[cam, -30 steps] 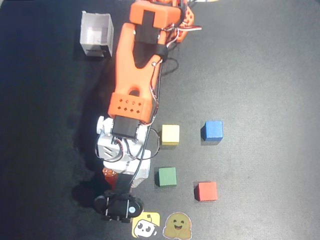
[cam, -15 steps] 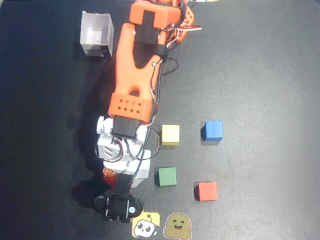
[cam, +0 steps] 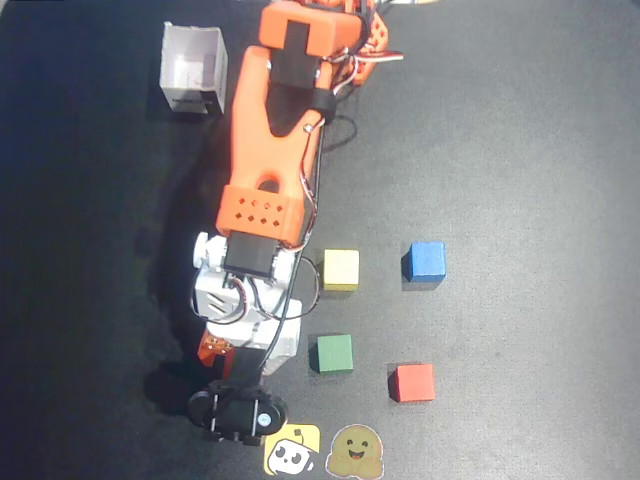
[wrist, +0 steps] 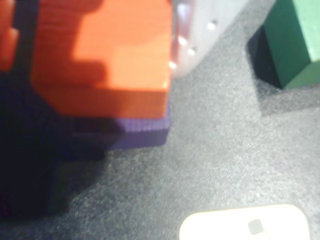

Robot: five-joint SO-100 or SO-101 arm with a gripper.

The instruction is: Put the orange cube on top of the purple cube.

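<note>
In the wrist view the orange cube (wrist: 120, 50) sits flat on the purple cube (wrist: 142, 134), of which only a low strip shows beneath it. My gripper (wrist: 100, 30) straddles the orange cube. The white finger (wrist: 200, 30) is against the cube's right face. The orange finger (wrist: 6, 35) stands off its left face with a dark gap between, so the jaws look open. In the overhead view the gripper (cam: 215, 352) is under the wrist at lower left. A bit of orange shows there and the purple cube is hidden.
A yellow cube (cam: 341, 269), a blue cube (cam: 425, 262), a green cube (cam: 334, 353) and a red cube (cam: 412, 382) lie right of the arm. The green cube (wrist: 295, 40) is close by. A white open box (cam: 192, 70) stands at the top left. Two stickers (cam: 292, 452) lie at the bottom edge.
</note>
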